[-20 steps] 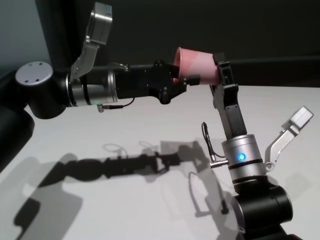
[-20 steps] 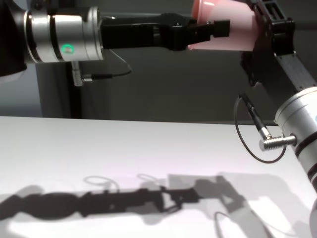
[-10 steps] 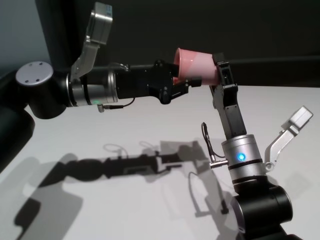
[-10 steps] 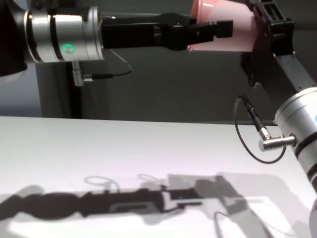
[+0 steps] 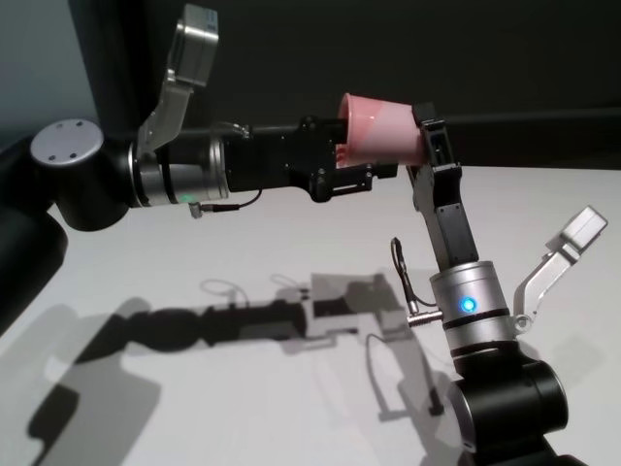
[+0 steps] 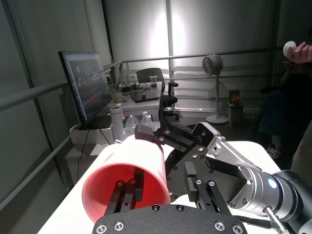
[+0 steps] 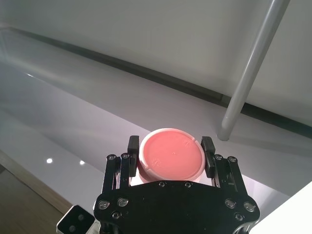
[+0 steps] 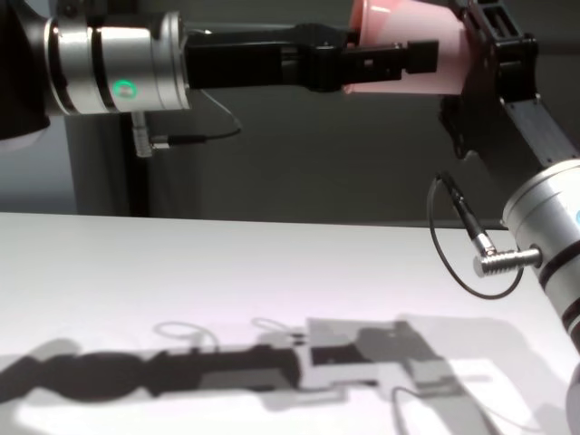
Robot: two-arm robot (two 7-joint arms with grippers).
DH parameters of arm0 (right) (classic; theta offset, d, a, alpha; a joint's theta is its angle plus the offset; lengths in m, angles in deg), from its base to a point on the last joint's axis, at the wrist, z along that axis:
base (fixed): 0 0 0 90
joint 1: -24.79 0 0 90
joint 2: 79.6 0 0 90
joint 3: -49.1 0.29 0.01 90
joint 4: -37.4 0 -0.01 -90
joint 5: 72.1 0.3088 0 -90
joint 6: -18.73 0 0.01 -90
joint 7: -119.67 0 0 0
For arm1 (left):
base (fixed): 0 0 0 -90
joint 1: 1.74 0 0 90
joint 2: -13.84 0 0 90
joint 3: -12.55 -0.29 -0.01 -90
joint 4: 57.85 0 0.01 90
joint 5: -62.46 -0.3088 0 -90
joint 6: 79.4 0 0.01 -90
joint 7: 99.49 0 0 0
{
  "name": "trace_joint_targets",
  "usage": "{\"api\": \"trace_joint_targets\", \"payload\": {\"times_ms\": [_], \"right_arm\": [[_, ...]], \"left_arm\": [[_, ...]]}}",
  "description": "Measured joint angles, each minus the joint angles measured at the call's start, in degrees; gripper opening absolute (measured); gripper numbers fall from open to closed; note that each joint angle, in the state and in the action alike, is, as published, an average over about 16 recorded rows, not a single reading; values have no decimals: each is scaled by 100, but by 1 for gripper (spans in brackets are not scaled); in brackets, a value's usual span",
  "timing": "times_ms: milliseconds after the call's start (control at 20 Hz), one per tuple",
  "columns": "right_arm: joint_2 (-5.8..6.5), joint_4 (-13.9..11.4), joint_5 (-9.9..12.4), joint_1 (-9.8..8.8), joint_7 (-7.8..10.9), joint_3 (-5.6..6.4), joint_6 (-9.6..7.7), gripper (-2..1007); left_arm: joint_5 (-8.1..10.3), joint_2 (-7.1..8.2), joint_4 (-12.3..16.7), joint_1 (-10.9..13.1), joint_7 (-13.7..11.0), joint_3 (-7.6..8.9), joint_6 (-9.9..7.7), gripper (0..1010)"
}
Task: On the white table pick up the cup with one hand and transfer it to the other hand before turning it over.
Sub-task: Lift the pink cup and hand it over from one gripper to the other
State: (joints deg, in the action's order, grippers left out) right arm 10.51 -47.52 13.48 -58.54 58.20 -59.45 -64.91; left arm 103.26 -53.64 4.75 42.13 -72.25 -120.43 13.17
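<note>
The pink cup [image 5: 380, 126] lies on its side high above the white table [image 5: 243, 408], its mouth towards my left arm. My right gripper [image 5: 427, 146] is shut on its base end; the right wrist view shows the cup's base [image 7: 170, 153] between both fingers. My left gripper [image 5: 364, 160] is open and straddles the cup's rim wall. One finger reaches inside the cup [image 6: 124, 192] and the other runs along its outside [image 8: 408, 57]. In the chest view the cup [image 8: 408, 23] is at the top edge.
The arms' shadows fall across the table [image 8: 109, 272]. A cable loop [image 8: 462, 245] hangs from my right forearm. Beyond the table's far edge the background is dark.
My left gripper has opened wider, the outer finger now reaching farther right. The cup and the right gripper have stayed still.
</note>
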Motion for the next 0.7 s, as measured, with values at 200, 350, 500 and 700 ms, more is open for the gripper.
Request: {"api": "trace_joint_targets", "payload": {"times_ms": [200,350,500,700], "right_arm": [[0,0,0,0,0,0,0,737],[0,0,0,0,1,0,0,737],[0,0,0,0,1,0,0,737],[0,0,0,0,1,0,0,737]], "left_arm": [[2,38,51,44,39,12,0,623],[5,83,108,94,81,29,-2,723],[10,145,183,160,138,51,-9,814],[18,251,301,266,234,94,-29,909]]}}
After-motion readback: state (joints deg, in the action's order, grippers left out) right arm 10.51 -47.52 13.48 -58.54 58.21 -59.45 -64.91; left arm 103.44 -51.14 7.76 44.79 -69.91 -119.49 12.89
